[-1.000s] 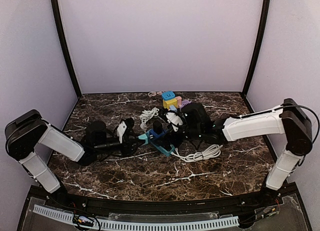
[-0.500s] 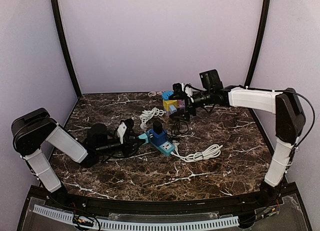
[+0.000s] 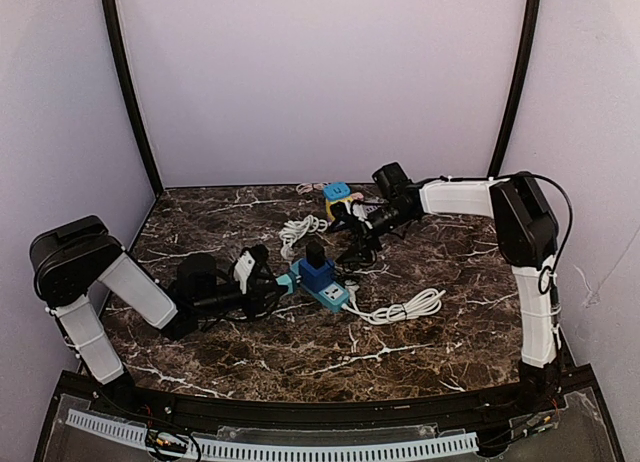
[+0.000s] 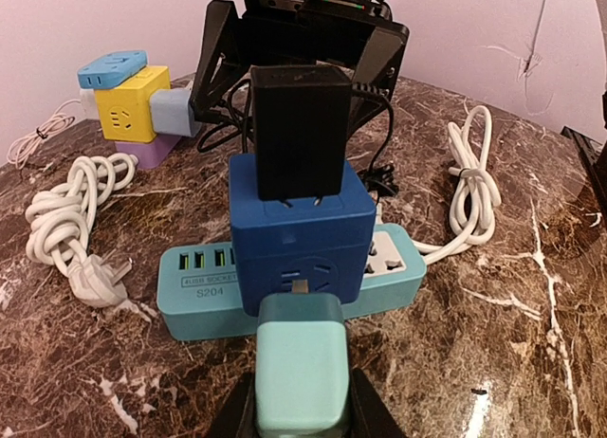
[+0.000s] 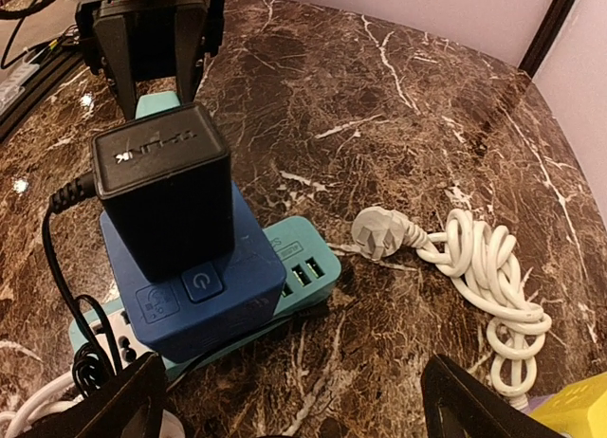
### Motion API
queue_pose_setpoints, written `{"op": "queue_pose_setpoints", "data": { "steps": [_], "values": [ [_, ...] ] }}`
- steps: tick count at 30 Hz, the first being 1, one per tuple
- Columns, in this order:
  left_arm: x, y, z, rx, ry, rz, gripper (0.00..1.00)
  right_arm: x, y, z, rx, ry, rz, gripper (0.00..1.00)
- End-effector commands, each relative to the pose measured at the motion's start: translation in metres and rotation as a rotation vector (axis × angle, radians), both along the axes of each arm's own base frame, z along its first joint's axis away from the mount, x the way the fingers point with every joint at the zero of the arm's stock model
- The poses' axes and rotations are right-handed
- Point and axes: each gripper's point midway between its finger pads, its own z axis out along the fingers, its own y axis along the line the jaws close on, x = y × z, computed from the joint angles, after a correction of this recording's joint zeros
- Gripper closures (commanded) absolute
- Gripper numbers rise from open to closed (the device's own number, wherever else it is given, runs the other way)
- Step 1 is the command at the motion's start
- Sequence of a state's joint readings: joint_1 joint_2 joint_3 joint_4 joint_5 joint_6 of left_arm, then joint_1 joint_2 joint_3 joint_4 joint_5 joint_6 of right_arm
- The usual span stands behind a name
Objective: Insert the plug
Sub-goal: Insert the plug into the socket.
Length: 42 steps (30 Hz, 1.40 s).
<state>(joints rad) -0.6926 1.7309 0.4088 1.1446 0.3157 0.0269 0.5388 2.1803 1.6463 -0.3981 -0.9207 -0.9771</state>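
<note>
While right hand (image 5: 294, 386) gapes wide, left hand (image 4: 302, 417) clamps teal plug (image 4: 299, 357).

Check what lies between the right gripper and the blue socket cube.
The black adapter's cord, looped on the table; the right wrist view shows it best.

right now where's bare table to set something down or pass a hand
Widest bare patch: the near band of the table, between the power strip and the front edge. Also free: the right side beyond the front white cord, and the back left corner. Crowded: centre to back, with the coiled white cable, the cube stack, the left gripper and the right gripper.
</note>
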Motion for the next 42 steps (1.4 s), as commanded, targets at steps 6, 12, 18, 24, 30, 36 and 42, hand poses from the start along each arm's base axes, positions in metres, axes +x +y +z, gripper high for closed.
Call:
{"op": "queue_pose_setpoints", "data": {
  "steps": [6, 12, 18, 24, 30, 36, 42],
  "values": [
    [0.004, -0.002, -0.003, -0.010, 0.001, 0.006, 0.99, -0.024, 0.023, -0.016, 0.033, 0.036, 0.133, 0.07],
    [0.007, -0.005, -0.001, -0.015, -0.011, 0.003, 0.99, -0.034, 0.036, -0.009, 0.072, 0.047, 0.196, 0.07],
    [0.012, -0.004, 0.004, -0.002, -0.062, 0.018, 0.99, -0.056, 0.047, -0.011, 0.068, 0.079, 0.265, 0.08],
    [0.011, -0.004, 0.005, -0.004, -0.068, 0.015, 0.99, -0.068, 0.060, -0.013, 0.066, 0.093, 0.296, 0.14],
    [0.009, -0.001, 0.005, 0.006, -0.070, 0.018, 0.99, -0.069, 0.057, -0.016, 0.050, 0.106, 0.292, 0.18],
    [0.007, 0.004, 0.005, 0.018, -0.085, 0.025, 0.99, -0.076, 0.050, -0.024, -0.013, 0.153, 0.251, 0.32],
    [-0.001, 0.004, 0.005, 0.027, -0.105, -0.038, 0.99, -0.086, 0.041, -0.018, 0.003, 0.206, 0.182, 0.46]
  ]
}}
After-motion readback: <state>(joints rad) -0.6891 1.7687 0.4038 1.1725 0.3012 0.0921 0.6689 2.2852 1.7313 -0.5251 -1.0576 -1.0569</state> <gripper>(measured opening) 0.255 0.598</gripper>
